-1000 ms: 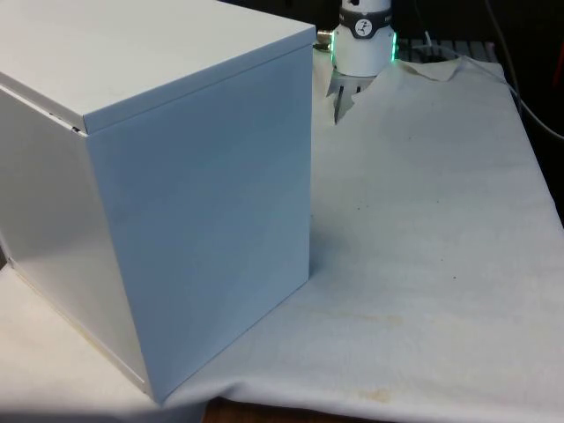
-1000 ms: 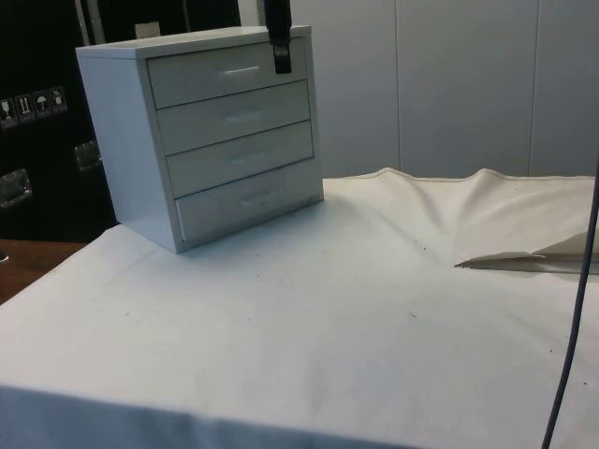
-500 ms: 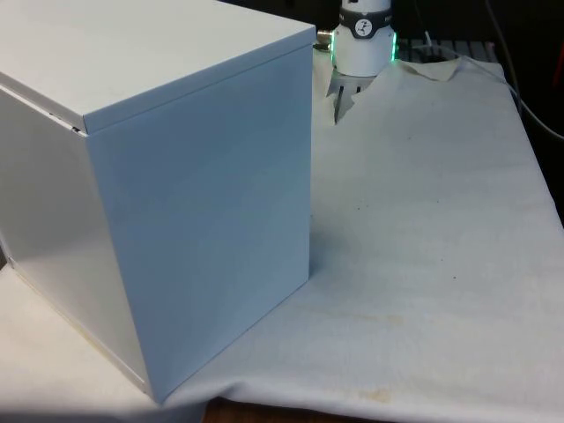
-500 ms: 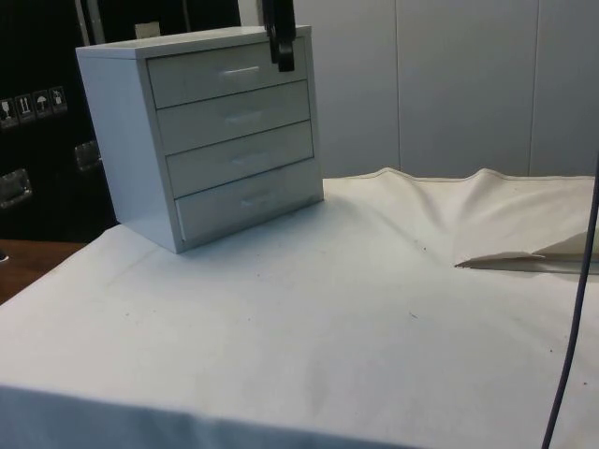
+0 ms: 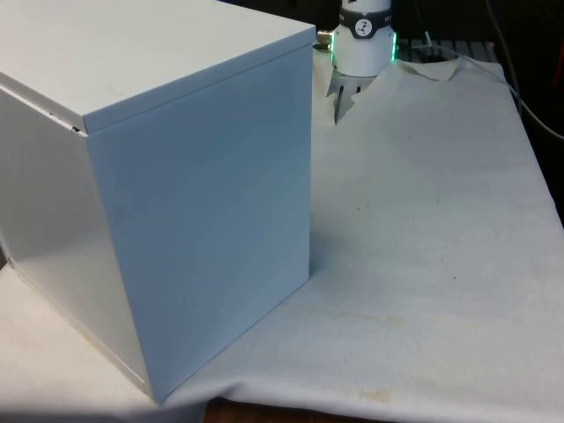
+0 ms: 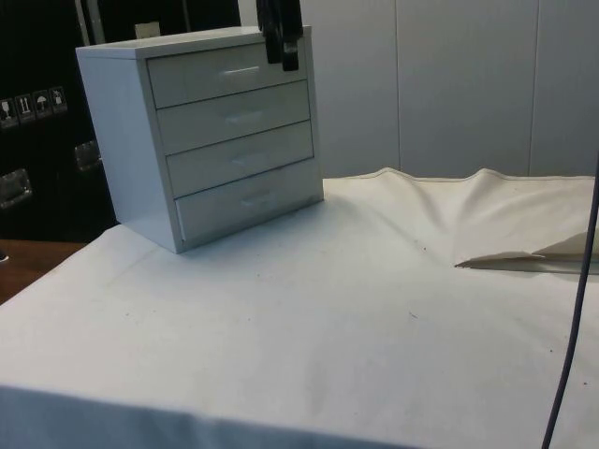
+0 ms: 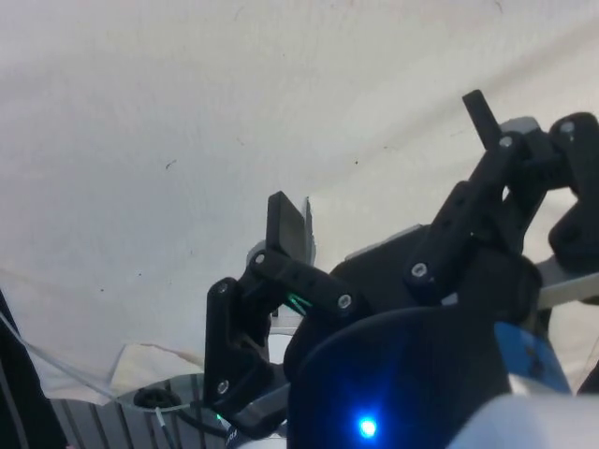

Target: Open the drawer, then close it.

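White four-drawer chest [image 6: 215, 140] sits shut, so the spread-fingered gripper [image 6: 283, 58] should drop squarely onto the top drawer's handle [image 6: 241, 70].

Chest of drawers [image 6: 201, 140]: white, smooth, painted-looking panels with a faint satin sheen; flat back and side [image 5: 176, 203] show soft reflections, no grain. Drawer handles [image 6: 241, 70] small, pale, slightly shiny; material cannot be told.

Tablecloth [image 6: 328, 318]: white woven cloth, matt, finely textured, creased and rucked at the far edge, a few dark specks and faint yellowish stains near the front hem [image 5: 370, 388].

Gripper [image 7: 388, 173]: black, matt, hard plastic or coated metal, with small bright screw heads at the joints.

Table edge [image 6: 28, 267]: brown wood, smooth.
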Motion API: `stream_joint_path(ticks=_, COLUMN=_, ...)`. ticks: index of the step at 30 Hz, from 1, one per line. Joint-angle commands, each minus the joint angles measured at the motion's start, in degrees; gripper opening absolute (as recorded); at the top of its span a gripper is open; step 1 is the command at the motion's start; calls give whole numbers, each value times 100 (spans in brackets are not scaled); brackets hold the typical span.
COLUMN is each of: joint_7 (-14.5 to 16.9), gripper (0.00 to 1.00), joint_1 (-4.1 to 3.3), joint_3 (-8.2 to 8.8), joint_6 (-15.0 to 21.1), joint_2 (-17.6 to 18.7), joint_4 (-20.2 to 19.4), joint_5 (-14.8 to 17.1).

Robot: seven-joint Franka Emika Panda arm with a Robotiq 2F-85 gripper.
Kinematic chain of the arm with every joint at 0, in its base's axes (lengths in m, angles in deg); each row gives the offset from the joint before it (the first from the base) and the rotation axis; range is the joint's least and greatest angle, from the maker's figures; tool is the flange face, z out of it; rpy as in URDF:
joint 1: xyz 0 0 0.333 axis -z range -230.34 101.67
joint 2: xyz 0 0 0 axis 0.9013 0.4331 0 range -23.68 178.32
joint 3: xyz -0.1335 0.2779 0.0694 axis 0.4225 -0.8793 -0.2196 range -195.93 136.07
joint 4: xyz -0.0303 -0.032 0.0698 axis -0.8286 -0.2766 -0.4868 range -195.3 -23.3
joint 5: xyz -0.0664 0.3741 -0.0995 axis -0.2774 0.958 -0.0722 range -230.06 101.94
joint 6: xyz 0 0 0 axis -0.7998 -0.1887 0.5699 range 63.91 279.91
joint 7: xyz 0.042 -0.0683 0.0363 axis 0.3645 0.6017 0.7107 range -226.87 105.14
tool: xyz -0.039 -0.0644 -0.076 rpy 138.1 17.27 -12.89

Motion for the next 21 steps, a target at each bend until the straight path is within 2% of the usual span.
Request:
stream_joint_path(ticks=1, joint_7=80, gripper=100, joint_1=-6, joint_3=6, joint_6=29, joint_2=-11, joint_4=-11, joint_5=6)
stream_joint_path(ticks=2, joint_7=46, gripper=100, joint_1=0, joint_3=0, joint_6=6, joint_2=0, joint_4=0, joint_5=0)
stream_joint_path(ticks=11, joint_7=556, gripper=100, joint_1=-6, joint_3=23, joint_6=57, joint_2=-17, joint_4=-11, joint_5=6)
stream_joint_path(ticks=12, joint_7=487, gripper=100, joint_1=0, joint_3=17, joint_6=17, joint_2=0, joint_4=0, joint_5=0)
stream_joint_path(ticks=15, joint_7=745, gripper=100, joint_1=0, joint_3=29, joint_6=69, joint_2=-17, joint_4=-17, joint_5=11)
stream_joint_path(ticks=20, joint_7=991, gripper=100, joint_1=0, joint_3=40, joint_6=80, joint_2=-17, joint_4=-17, joint_5=17)
stream_joint_path(ticks=21, joint_7=928, gripper=100, joint_1=0, joint_3=34, joint_6=29, joint_2=0, joint_4=0, joint_5=6)
